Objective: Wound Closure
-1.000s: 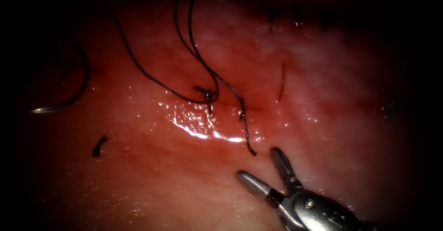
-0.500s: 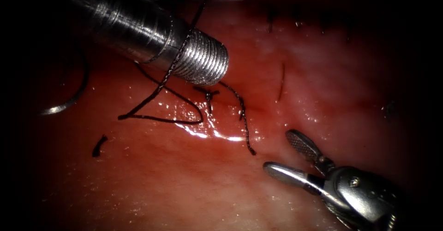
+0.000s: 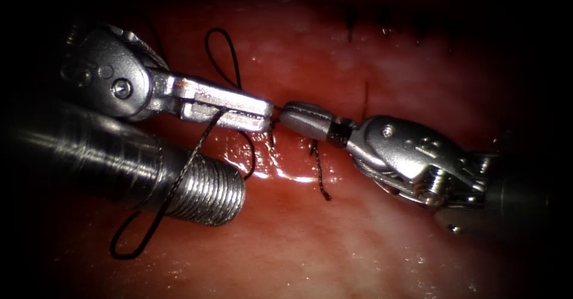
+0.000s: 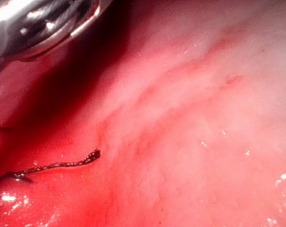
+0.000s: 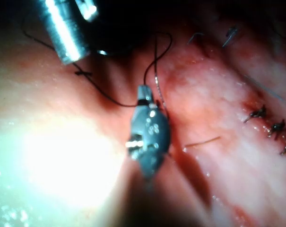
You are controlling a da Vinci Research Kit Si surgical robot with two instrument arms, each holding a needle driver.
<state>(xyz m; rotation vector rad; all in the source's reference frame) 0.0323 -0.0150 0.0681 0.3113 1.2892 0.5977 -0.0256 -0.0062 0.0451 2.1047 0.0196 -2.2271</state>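
- Left tool (image 3: 262, 117): jaws pressed together, tip right at the knot (image 3: 271, 123) in the middle of the tissue (image 3: 370, 245); cannot tell whether any thread is pinched between them.
- Thread (image 3: 179, 173) draped over the left jaws and across the left shaft (image 3: 197, 185), then falling into a slack loop on the tissue below; a second loop stands up behind the jaws.
- Right tool (image 3: 289, 115): jaws clenched, tip almost touching the left tip. Judged from the right wrist view, clamped on thread right at its tip (image 5: 143, 92), with strands running off from there.
- Short tail (image 3: 319, 176) lying free on the tissue just below the right jaws; no tool on it.
- Needle: held by neither tool as far as can be seen; whereabouts cannot be told.
- Risks, as judgement:
  - Wrap sliding off the smooth left jaws, since the loops hang slack.
  - Slack loop catching on the ribbed end of the left shaft and dragging on the knot.
  - Tips knocking together, being so close, and jarring the grip on the thread.
  - Hard pull at the knot cutting thread into the wet tissue.
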